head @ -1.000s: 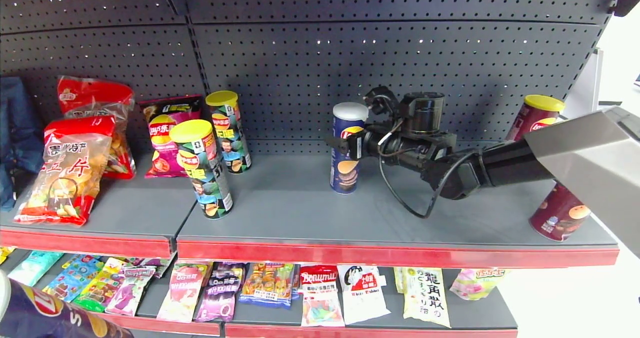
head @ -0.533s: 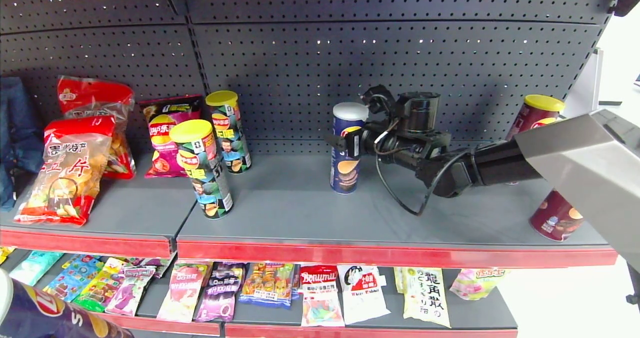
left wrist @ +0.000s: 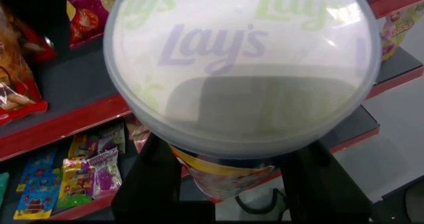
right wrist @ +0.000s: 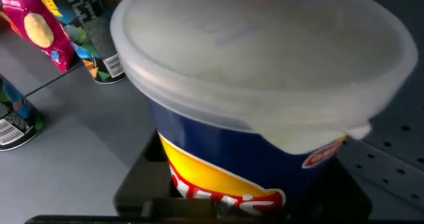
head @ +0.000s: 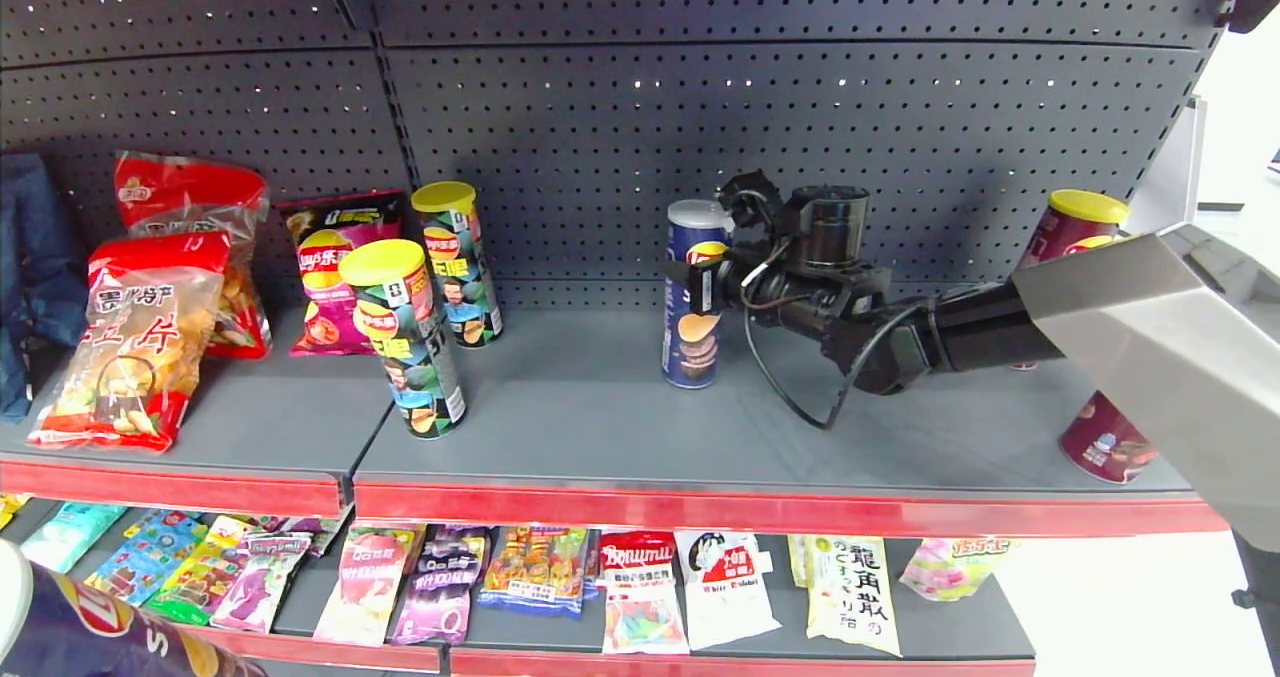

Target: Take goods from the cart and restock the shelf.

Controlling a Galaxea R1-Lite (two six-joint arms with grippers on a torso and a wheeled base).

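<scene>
My right gripper [head: 703, 285] pinches the blue can [head: 692, 342], upright on the shelf [head: 600, 437], well right of the yellow-lidded can [head: 402, 337]. Placing: next, release gently. My left gripper [left wrist: 232, 184] clamps another can [left wrist: 238, 65].

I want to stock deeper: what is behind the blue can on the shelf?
Pegboard and a strip of bare shelf. The spot straight behind the blue can is covered by it and the right gripper.

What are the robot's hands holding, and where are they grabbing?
Right gripper: the blue chip can, gripped around its upper body below the lid. Left gripper: a second chip can, gripped by its sides near the top.
</scene>
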